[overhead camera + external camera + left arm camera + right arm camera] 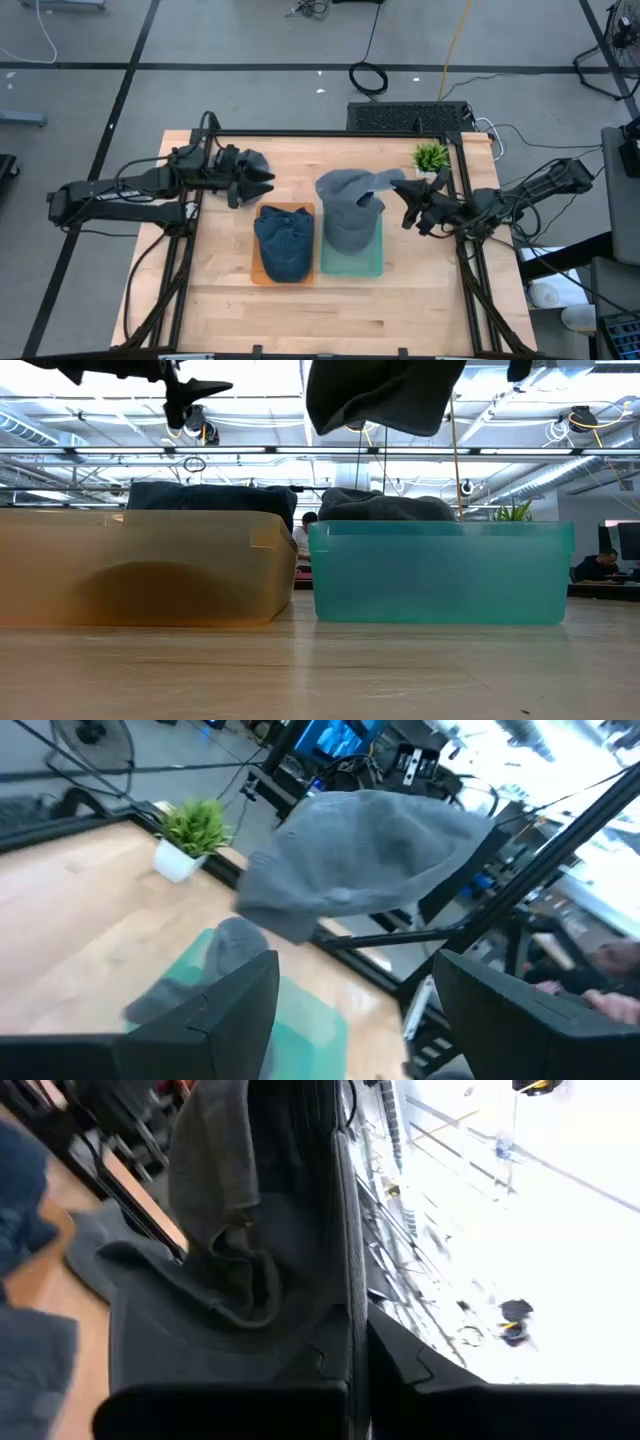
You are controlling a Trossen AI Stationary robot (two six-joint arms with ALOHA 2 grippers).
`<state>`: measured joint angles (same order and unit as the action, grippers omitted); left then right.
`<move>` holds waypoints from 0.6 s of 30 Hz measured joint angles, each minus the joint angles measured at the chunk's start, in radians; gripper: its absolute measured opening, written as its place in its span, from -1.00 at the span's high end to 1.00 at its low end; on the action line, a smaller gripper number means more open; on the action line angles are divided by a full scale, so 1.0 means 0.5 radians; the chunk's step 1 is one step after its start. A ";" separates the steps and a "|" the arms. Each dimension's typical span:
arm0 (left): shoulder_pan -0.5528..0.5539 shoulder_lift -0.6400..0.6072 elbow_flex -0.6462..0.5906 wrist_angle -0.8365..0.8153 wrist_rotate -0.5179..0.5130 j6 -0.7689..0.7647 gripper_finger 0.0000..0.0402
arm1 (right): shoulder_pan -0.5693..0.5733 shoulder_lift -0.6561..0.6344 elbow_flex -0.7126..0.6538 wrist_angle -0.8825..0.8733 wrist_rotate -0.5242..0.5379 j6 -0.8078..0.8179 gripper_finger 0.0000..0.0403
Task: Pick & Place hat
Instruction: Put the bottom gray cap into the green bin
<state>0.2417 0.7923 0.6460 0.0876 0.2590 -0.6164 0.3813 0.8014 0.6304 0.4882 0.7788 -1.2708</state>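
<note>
The right gripper (408,208), jaws clamped on a floppy grey fabric hat (352,188), holds it above the teal plastic bin (351,262), which contains grey hats. The orange bin (258,272) holds dark blue hats. The left gripper (262,178), jaws apart, hovers near the table's far-left corner.

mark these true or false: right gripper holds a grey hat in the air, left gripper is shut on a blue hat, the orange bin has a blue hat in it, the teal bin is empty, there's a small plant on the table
1. The right gripper holds a grey hat in the air. True.
2. The left gripper is shut on a blue hat. False: it is open and holds nothing, beside the bins.
3. The orange bin has a blue hat in it. True.
4. The teal bin is empty. False: a grey hat already lies in it.
5. A small plant stands on the table. True, near its far right corner.
</note>
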 joint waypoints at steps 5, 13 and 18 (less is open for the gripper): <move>0.000 0.120 0.000 0.196 0.020 -0.169 -0.35 | 0.000 0.073 0.000 0.150 0.020 -0.212 1.00; 0.000 0.241 0.000 0.310 0.022 -0.352 -0.35 | 0.000 0.199 0.000 0.473 0.013 -0.611 1.00; 0.000 0.251 0.000 0.318 0.011 -0.421 -0.35 | 0.000 0.269 0.000 0.637 0.009 -0.892 1.00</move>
<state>0.2417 0.9176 0.6460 0.2465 0.2644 -0.8268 0.3813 0.9360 0.6304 0.8068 0.7833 -1.7169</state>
